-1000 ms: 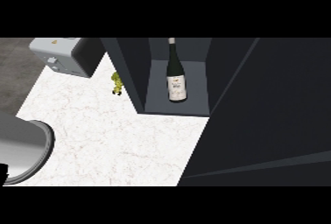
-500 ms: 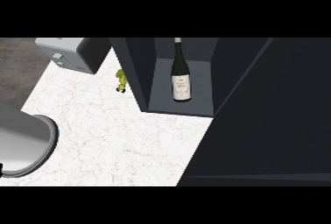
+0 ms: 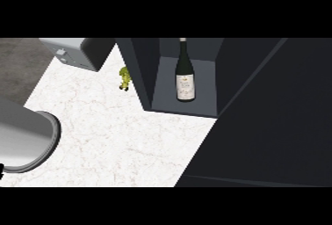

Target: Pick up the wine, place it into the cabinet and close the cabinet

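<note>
One wine bottle (image 3: 185,79) is standing upright inside the open compartment of the dark cabinet (image 3: 146,79), label facing outward, its neck reaching to the upper edge of the view. Placement therefore appears done, and the step in hand is judged to be closing the cabinet door (image 3: 272,127), the broad dark panel filling the right side of the view. To do this well, a hand should be pushing flat against the door's outer face near its free edge, swinging it smoothly until it meets the cabinet frame, and keeping clear of the bottle so that it is not being knocked over.

Neither hand is showing here, so the state of the fingers cannot be told. A grey, round-rimmed metal object is standing at the left edge, on the white marbled tabletop (image 3: 123,140), with its rimmed end in view. Which surface of the door is facing the viewer, and where its hinge lies, is hard to make out. A small yellow-green object (image 3: 124,78) is lying on the tabletop just beside the cabinet's left wall, too small to identify, and a grey appliance (image 3: 77,52) is sitting at the upper left, partly cropped.
</note>
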`<act>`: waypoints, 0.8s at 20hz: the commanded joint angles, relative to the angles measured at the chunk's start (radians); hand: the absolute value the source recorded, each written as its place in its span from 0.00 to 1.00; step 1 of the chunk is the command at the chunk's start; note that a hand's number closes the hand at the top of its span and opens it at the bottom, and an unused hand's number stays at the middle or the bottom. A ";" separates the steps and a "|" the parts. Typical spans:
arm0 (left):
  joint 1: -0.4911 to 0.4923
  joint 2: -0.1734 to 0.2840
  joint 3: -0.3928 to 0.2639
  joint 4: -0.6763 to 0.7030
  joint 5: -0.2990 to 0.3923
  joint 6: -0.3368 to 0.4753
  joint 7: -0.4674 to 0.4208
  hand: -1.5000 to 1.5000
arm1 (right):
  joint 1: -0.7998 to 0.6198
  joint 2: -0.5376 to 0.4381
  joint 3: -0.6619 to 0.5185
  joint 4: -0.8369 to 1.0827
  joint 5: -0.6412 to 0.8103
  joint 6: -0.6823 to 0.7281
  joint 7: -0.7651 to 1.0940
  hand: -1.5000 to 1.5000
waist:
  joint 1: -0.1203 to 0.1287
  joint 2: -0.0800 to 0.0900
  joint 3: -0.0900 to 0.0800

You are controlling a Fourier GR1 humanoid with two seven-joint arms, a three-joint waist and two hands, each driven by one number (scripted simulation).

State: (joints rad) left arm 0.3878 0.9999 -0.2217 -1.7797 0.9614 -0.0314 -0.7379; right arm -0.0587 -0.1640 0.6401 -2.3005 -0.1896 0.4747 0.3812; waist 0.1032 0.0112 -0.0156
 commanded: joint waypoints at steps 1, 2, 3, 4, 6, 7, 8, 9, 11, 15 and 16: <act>-0.007 -0.003 0.001 0.004 0.004 -0.011 0.000 1.00 | -0.089 0.156 0.013 0.132 0.072 -0.152 0.023 1.00 | 0.010 0.006 -0.001; -0.004 -0.011 -0.007 -0.005 -0.001 -0.011 -0.005 1.00 | -0.095 0.156 -0.001 0.130 0.068 -0.147 0.023 1.00 | 0.022 0.007 -0.002; -0.010 -0.004 -0.005 0.007 -0.001 -0.023 -0.001 1.00 | -0.096 0.156 -0.006 0.138 0.069 -0.141 0.023 1.00 | 0.016 0.013 -0.003; -0.010 0.000 -0.002 0.000 -0.004 -0.019 -0.001 1.00 | -0.095 0.156 -0.012 0.141 0.074 -0.146 0.024 1.00 | 0.020 0.009 -0.001; -0.011 0.000 0.000 0.005 -0.003 -0.031 -0.006 1.00 | -0.103 0.156 -0.044 0.157 0.060 -0.142 0.026 1.00 | 0.036 0.017 -0.003; -0.024 0.005 0.001 0.002 -0.002 -0.035 0.001 1.00 | -0.119 0.156 -0.052 0.157 0.062 -0.137 0.025 1.00 | 0.028 0.018 -0.003; -0.016 -0.003 -0.013 -0.001 -0.006 -0.028 0.005 1.00 | -0.137 0.157 -0.073 0.163 0.064 -0.133 0.023 1.00 | 0.038 0.020 -0.003; -0.020 0.005 -0.007 -0.005 -0.007 -0.033 0.005 1.00 | -0.158 0.157 -0.099 0.185 0.067 -0.136 0.028 1.00 | 0.045 0.020 -0.001; -0.037 -0.003 -0.007 -0.004 -0.009 -0.030 0.003 1.00 | -0.226 0.158 -0.135 0.218 0.069 -0.129 0.033 1.00 | 0.053 0.022 -0.003; -0.054 0.005 -0.010 -0.016 -0.011 -0.041 0.015 1.00 | -0.371 0.161 -0.177 0.332 0.090 -0.220 0.034 1.00 | 0.081 0.024 0.000; -0.057 0.001 -0.023 -0.014 -0.012 -0.050 0.019 1.00 | -0.410 0.162 -0.188 0.375 0.095 -0.238 0.031 1.00 | 0.086 0.033 0.000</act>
State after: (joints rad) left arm 0.3469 1.0000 -0.2356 -1.7876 0.9515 -0.0699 -0.7281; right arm -0.3396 -0.0405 0.4702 -2.0369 -0.1315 0.3325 0.4015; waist 0.1689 0.0366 -0.0160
